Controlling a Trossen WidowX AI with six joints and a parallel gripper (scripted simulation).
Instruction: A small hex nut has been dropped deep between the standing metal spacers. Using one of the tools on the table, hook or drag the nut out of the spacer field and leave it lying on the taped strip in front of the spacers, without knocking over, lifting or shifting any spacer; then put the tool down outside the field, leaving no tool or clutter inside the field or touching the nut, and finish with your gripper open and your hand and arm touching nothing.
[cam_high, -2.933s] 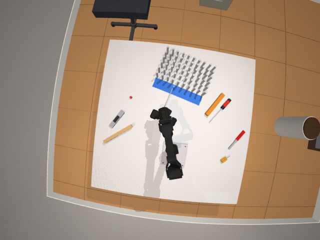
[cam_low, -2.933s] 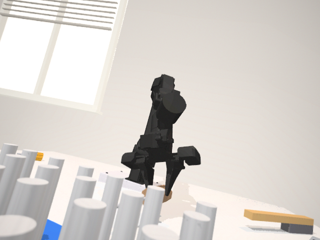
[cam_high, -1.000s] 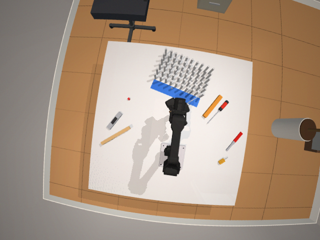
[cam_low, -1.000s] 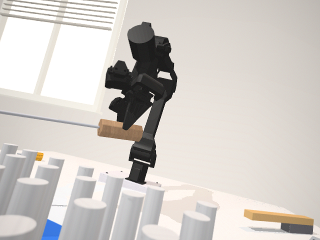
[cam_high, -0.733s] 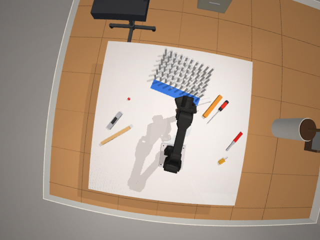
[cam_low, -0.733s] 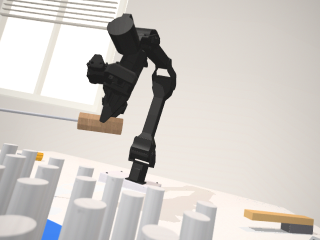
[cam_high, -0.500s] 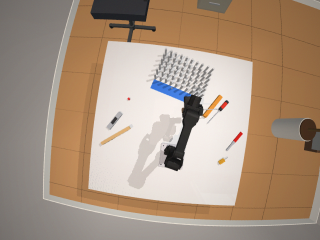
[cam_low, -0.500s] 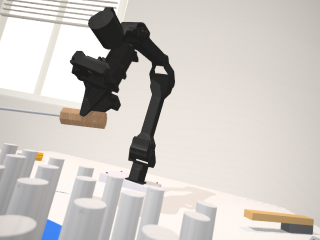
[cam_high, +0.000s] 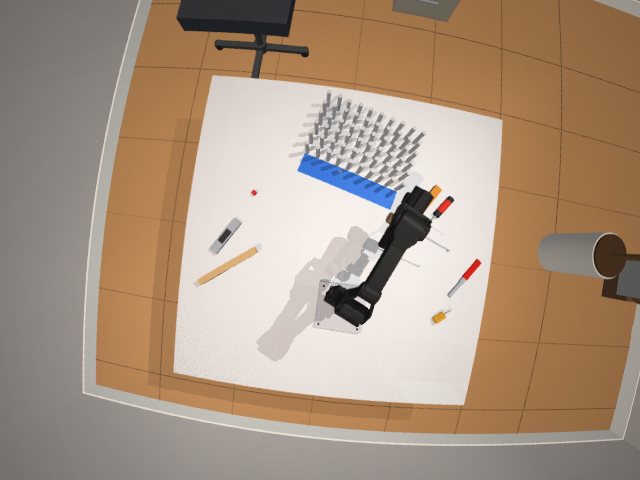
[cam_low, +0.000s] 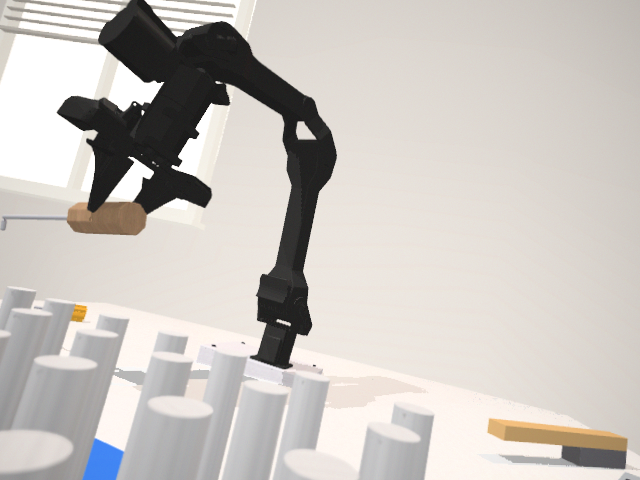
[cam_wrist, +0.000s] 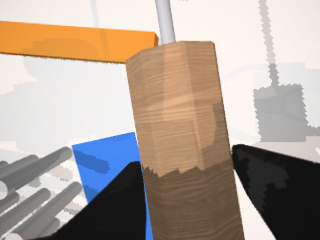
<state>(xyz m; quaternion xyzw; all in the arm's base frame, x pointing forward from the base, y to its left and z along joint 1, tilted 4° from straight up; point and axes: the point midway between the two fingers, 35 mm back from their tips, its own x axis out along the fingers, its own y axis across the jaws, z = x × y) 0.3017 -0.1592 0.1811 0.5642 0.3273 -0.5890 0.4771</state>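
No small hex nut (cam_high: 340, 171) is visible on the blue taped strip (cam_high: 382, 200) (cam_low: 105, 459) (cam_wrist: 120, 150), in front of the spacers. The grey metal spacers (cam_high: 328, 98) (cam_low: 178, 434) (cam_wrist: 40, 167) stand upright where visible. My gripper (cam_low: 116, 209) (cam_wrist: 186, 162) is shut on the wooden handle (cam_high: 389, 218) (cam_low: 108, 219) (cam_wrist: 175, 110) of the hook tool. It holds the tool high above the table, off the strip's right end in the top view. The thin rod ends in a small bent tip in the exterior view. In the top view the arm hides the fingertips.
An orange bar (cam_high: 435, 192) (cam_wrist: 75, 42) and a red-and-black screwdriver (cam_high: 443, 206) lie close to the arm's right. Farther right are a red-handled tool (cam_high: 470, 269) and a yellow-handled one (cam_high: 439, 316). A wooden bar (cam_high: 227, 266), a grey block (cam_high: 224, 236) and a red cube (cam_high: 253, 192) lie left.
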